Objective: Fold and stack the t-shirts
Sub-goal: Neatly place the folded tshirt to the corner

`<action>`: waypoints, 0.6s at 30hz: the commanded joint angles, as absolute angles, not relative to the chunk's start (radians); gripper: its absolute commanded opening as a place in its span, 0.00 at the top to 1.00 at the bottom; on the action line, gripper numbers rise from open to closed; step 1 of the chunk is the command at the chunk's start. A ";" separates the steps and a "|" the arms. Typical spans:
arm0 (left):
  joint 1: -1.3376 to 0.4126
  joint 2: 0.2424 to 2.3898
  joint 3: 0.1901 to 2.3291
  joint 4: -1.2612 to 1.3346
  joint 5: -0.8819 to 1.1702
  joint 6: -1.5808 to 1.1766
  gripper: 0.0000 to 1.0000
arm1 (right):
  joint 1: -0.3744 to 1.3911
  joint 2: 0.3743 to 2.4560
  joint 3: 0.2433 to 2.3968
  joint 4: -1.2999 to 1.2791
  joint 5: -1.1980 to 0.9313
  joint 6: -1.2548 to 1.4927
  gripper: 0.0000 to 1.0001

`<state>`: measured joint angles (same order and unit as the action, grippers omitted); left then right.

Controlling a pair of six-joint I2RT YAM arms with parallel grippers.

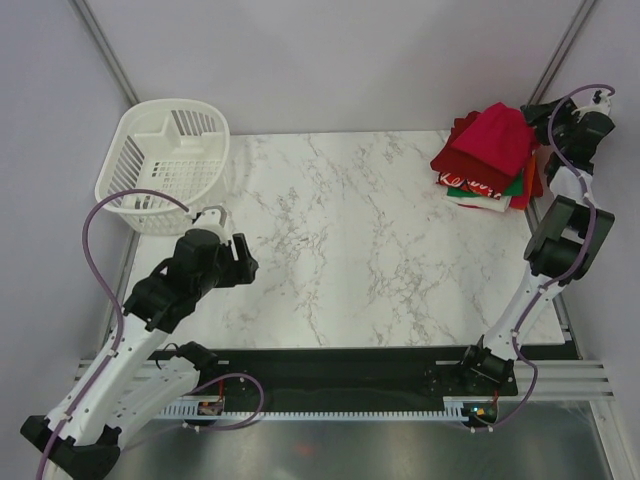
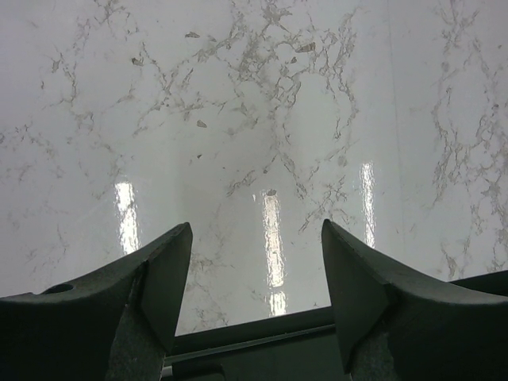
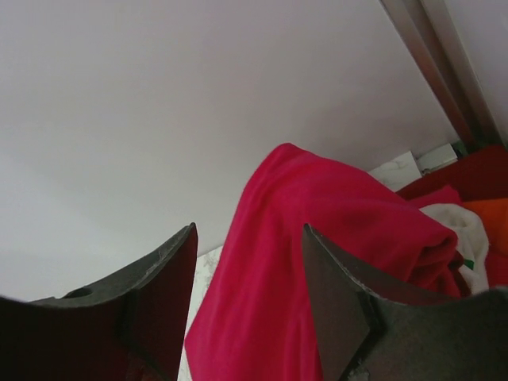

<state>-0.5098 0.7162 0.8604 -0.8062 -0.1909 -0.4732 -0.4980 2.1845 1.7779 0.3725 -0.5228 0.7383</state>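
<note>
A bright red t-shirt (image 1: pixel 492 138) lies loosely bunched on top of a stack at the table's far right corner. Below it are folded shirts in dark red with white print (image 1: pixel 468 181), green (image 1: pixel 518 186) and white (image 1: pixel 482 198). My right gripper (image 1: pixel 545 125) is just right of the stack. In the right wrist view it (image 3: pixel 248 230) is open, with the red shirt (image 3: pixel 317 270) rising between and beyond the jaws, and white (image 3: pixel 459 224) and orange (image 3: pixel 494 224) cloth to the right. My left gripper (image 1: pixel 243 258) (image 2: pixel 255 226) is open and empty over bare marble at the near left.
A white slatted plastic basket (image 1: pixel 165 165) stands at the far left corner, with nothing showing inside. The marble table top (image 1: pixel 370 240) stretches between the arms. Metal frame posts (image 1: pixel 555 60) and grey walls close in the back corners.
</note>
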 commanded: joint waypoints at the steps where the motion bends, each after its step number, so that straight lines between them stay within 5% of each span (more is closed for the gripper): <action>1: -0.503 0.726 0.856 -0.781 -0.207 -0.453 0.26 | -0.515 2.187 1.798 0.307 -0.447 0.658 0.37; 18: -0.503 0.758 0.857 -0.781 -0.196 -0.449 0.26 | -0.476 2.143 1.807 0.034 0.247 0.371 0.37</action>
